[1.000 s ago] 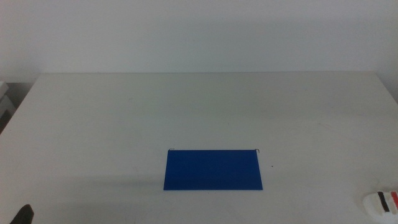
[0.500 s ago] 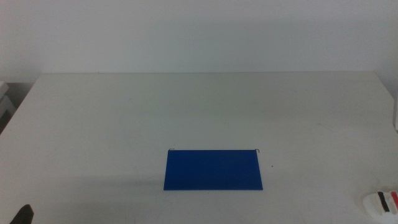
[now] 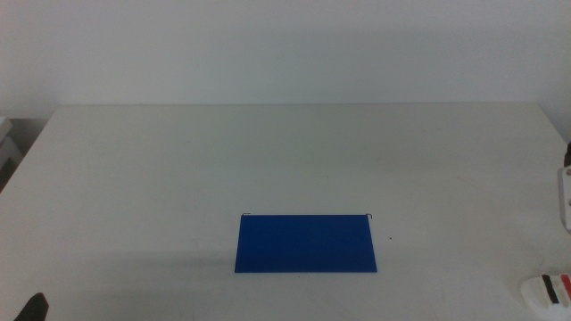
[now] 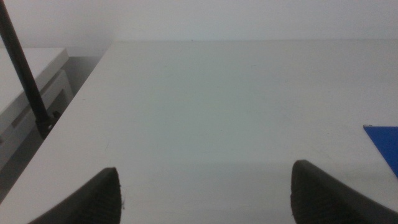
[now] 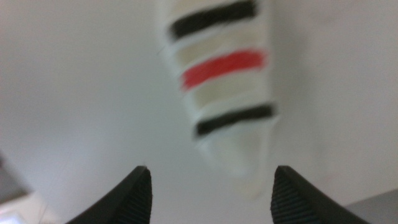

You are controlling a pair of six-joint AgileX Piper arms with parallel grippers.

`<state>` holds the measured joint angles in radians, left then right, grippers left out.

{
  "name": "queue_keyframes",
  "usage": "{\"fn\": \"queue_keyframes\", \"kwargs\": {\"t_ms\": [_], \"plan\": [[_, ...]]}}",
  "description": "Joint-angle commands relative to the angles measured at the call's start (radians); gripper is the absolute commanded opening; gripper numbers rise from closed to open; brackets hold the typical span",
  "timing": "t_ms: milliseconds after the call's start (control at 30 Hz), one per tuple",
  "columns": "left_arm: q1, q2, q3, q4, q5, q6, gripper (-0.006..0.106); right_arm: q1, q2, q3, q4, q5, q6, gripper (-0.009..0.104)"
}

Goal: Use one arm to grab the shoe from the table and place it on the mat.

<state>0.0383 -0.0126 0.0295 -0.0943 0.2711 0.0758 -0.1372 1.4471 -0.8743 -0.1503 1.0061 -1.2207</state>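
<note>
From the middle camera, something pale has just crept in at the right edge of the frame, above the shoe (image 3: 548, 289); half a second ago only a sliver of it showed, and a second ago nothing. It's too cut off to name, but my read is that the right arm is stirring on that side, which fits the shoe being down in the near right corner of the table (image 3: 285, 160). The shoe itself hasn't budged, and it sits well apart from the mat (image 3: 305, 242), which lies bare near the front middle. The left gripper (image 3: 32, 308) is just a dark tip at the bottom left corner, parked.

Over to the left wrist camera: the left gripper (image 4: 205, 193) has its jaws spread wide with nothing between them, only bare table ahead and one corner of the mat (image 4: 384, 146) peeking in at the side. A black pole (image 4: 25, 74) stands off the table's edge.

Right wrist camera now: the right gripper (image 5: 210, 196) hangs over the shoe (image 5: 221, 81), jaws wide apart and holding nothing, the striped straps blurred. No contact yet, so I'd call this the approach.

The count: one shoe, one mat, one table, two grippers.
</note>
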Motion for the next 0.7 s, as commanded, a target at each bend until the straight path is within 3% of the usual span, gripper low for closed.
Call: {"fn": "queue_keyframes", "kwargs": {"t_ms": [0, 133, 400, 667], "plan": [[-0.005, -0.014, 0.007, -0.008, -0.080, -0.004, 0.094, -0.009, -0.013, -0.017, 0.025, -0.061, 0.028, 0.050], [-0.005, -0.014, 0.007, -0.008, -0.080, -0.004, 0.094, -0.009, 0.024, -0.017, 0.033, -0.092, 0.046, 0.057], [-0.005, -0.014, 0.007, -0.008, -0.080, -0.004, 0.094, -0.009, 0.053, -0.017, 0.041, -0.096, 0.049, 0.084], [-0.005, -0.014, 0.007, -0.008, -0.080, -0.004, 0.094, -0.009, 0.118, -0.017, 0.022, -0.107, -0.012, 0.088]]}}
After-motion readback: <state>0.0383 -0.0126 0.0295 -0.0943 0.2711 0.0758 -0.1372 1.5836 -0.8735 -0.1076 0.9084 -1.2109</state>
